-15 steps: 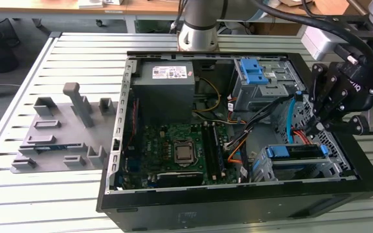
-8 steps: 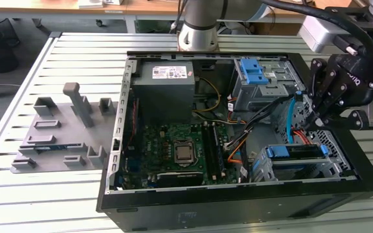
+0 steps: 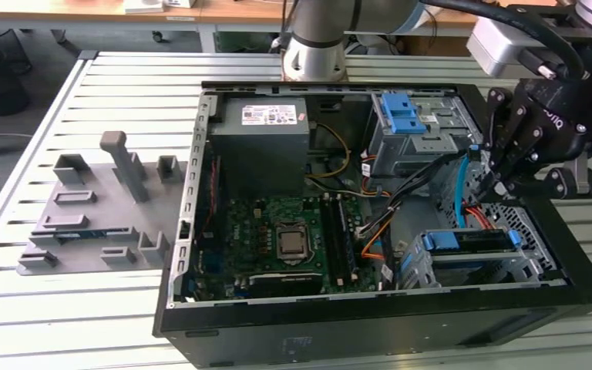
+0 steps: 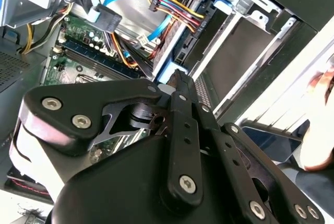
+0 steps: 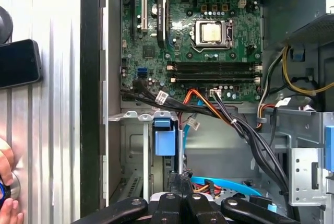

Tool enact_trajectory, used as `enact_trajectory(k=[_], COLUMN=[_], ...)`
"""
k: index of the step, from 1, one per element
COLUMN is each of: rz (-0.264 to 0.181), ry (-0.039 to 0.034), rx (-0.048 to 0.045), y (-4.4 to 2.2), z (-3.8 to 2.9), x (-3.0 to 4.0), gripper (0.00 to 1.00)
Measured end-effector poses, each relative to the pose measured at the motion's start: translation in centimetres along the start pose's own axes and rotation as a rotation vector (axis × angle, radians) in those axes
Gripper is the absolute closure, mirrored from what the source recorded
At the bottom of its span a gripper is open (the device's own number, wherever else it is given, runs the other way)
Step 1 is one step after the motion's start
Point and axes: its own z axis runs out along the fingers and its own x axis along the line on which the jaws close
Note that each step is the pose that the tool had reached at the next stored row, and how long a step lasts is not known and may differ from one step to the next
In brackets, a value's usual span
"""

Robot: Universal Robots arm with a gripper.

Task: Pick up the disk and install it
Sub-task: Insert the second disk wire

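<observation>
The disk, edged by its blue bracket, sits in the lower drive cage at the case's front corner, on the exterior view's right. Its blue bracket end faces me in the first wrist view. My black gripper hangs just above and behind that cage, over the orange and blue cables. In both wrist views the fingers lie together with nothing between them, so the gripper is shut and apart from the disk.
The open computer case lies on a slatted metal table. Inside are the motherboard, a grey power supply and an upper cage with a blue latch. A grey fixture plate lies left. A hand and a phone are beside the case.
</observation>
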Motion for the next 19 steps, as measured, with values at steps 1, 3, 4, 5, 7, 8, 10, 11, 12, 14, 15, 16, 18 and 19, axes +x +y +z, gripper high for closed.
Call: enact_trajectory(k=[1, 3, 4, 5, 7, 8, 10, 11, 12, 14, 15, 16, 18, 19], rz=[0.000, 0.000, 0.000, 0.000, 0.000, 0.000, 0.000, 0.000, 0.000, 0.000, 0.000, 0.000, 0.000, 0.000], ry=[0.0001, 0.0000, 0.0000, 0.0000, 0.0001, 0.0001, 0.0001, 0.0003, 0.0003, 0.0001, 0.0000, 0.0000, -0.0003, 0.0000], rx=[0.0000, 0.0000, 0.0000, 0.0000, 0.0000, 0.0000, 0.0001, 0.0002, 0.0002, 0.0004, 0.0004, 0.0004, 0.0005, 0.0004], y=[0.02, 0.08, 0.16, 0.30, 0.71, 0.89, 1.10, 1.14, 1.15, 1.17, 1.18, 1.19, 1.20, 1.20], z=[-0.01, -0.01, -0.01, -0.01, -0.01, 0.00, -0.03, -0.09, -0.19, -0.51, -0.69, -0.88, -1.06, -1.08], x=[-0.12, -0.41, -0.51, -0.56, -0.59, -0.60, -0.63, -0.66, -0.70, -0.83, -0.91, -0.99, -1.20, -1.40], gripper=[0.89, 0.89, 0.89, 0.89, 0.89, 0.89, 0.89, 0.89, 0.89, 0.89, 0.89, 0.89, 0.89, 0.89])
